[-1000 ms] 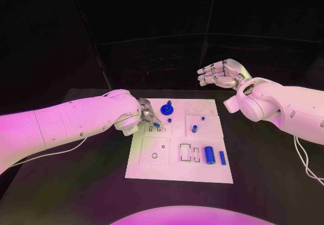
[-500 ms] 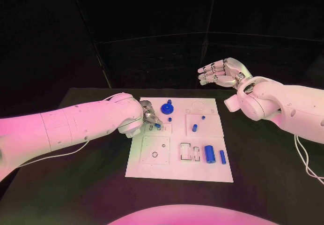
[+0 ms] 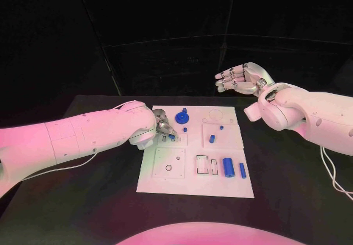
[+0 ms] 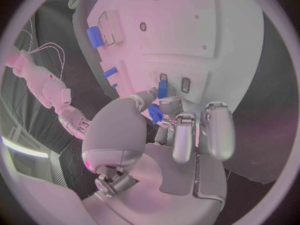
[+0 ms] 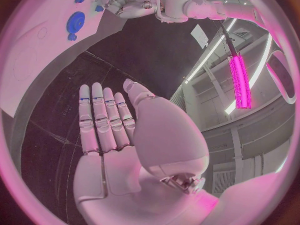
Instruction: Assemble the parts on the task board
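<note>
— Where is the left hand point(image 3: 160, 127) seen, and what is held in it?

— It is lowered over the upper left part of the task board point(image 3: 193, 186), which lies in the middle of the black bench point(image 3: 88, 204). In the left wrist view a small blue peg point(image 4: 162, 89) is pinched between the fingers point(image 4: 145, 95), its far end set at a small slot in the board; whether it is seated there cannot be told.

— And the right hand point(image 3: 241, 79)?

— It is raised well above the bench, beyond the board's far right corner. Nothing is held; in the right wrist view its fingers point(image 5: 103, 117) are stretched out straight, side by side, with the thumb apart.

— What else is found on the board?

— A blue gear point(image 3: 181, 120) is seen near the far edge, just beside the left hand. A short blue pin point(image 3: 211, 139) lies near the middle, and a blue cylinder point(image 3: 228, 168) with a thinner blue rod point(image 3: 242, 171) beside it rests at the near right.
</note>
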You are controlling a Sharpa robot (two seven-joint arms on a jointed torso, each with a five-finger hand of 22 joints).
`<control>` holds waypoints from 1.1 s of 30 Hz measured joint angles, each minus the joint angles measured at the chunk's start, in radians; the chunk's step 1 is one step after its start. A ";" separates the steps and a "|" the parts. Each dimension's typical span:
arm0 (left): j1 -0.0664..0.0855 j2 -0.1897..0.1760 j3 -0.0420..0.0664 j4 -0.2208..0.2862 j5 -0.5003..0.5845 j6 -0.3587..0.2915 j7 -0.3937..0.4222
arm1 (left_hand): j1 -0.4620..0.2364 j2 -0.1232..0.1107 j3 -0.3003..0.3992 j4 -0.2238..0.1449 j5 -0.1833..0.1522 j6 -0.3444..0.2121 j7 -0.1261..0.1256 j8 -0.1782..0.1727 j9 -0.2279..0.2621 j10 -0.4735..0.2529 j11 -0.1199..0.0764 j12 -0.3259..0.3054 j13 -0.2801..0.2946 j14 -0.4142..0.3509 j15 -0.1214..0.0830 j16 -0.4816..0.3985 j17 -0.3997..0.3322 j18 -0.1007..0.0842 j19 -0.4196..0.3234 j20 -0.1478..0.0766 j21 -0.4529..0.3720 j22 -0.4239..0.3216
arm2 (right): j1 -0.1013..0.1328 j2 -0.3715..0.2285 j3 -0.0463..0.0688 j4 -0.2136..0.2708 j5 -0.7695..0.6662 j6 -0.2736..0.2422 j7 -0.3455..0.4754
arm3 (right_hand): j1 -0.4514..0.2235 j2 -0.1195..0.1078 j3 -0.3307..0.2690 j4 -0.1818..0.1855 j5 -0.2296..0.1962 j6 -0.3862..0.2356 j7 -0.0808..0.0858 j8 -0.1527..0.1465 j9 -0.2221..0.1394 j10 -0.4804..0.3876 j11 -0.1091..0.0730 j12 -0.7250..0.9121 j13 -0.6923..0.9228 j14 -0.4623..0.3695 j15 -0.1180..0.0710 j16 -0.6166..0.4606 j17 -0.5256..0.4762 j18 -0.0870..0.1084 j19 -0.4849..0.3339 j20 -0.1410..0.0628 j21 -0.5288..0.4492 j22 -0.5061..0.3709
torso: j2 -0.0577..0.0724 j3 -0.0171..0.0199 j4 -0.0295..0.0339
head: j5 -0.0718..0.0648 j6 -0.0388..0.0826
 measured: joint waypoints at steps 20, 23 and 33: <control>0.001 0.005 -0.002 0.002 -0.003 0.009 -0.002 | -0.004 0.004 0.003 0.003 0.001 0.000 0.000 0.000 0.021 0.000 0.000 0.000 0.001 0.000 0.000 0.000 0.000 0.000 0.000 0.000 0.000 0.004 | 0.000 0.003 0.000 -0.005 0.000 0.005 0.003 | 0.000 0.000 0.000 0.000 0.000 0.000 0.000 0.000 0.000 0.000 0.000 0.000 -0.002 0.000 0.000 0.000 -0.001 0.000 0.000 0.000 -0.004 -0.002 | 0.000 0.0006 0.0001 | 0.000 -0.002; 0.001 0.004 -0.002 0.002 -0.004 0.011 -0.002 | -0.004 0.004 0.003 0.003 0.001 0.000 0.000 0.001 0.022 0.000 0.000 0.000 -0.001 0.000 0.000 0.000 0.000 0.000 0.000 0.000 0.000 0.005 | 0.000 0.003 0.000 -0.006 0.000 0.006 0.003 | 0.000 0.000 0.000 0.000 0.000 0.000 0.000 0.000 0.000 0.000 0.000 0.000 -0.002 0.000 0.000 0.000 -0.001 0.000 0.000 0.000 -0.004 -0.002 | 0.000 0.0006 0.0002 | -0.001 -0.004; 0.002 0.004 -0.002 0.003 -0.013 0.035 -0.006 | -0.010 -0.002 0.003 0.003 0.001 0.000 0.000 0.012 0.062 0.004 -0.004 0.000 -0.001 -0.004 -0.004 0.000 0.000 0.000 -0.004 -0.004 0.000 0.008 | 0.000 0.004 0.000 -0.007 0.000 0.010 0.004 | 0.000 0.000 0.000 0.000 0.000 0.000 0.000 0.000 0.000 0.000 0.000 0.000 -0.002 0.000 0.000 0.000 -0.001 0.000 0.000 0.000 -0.004 -0.002 | 0.000 0.0003 0.0001 | -0.002 -0.005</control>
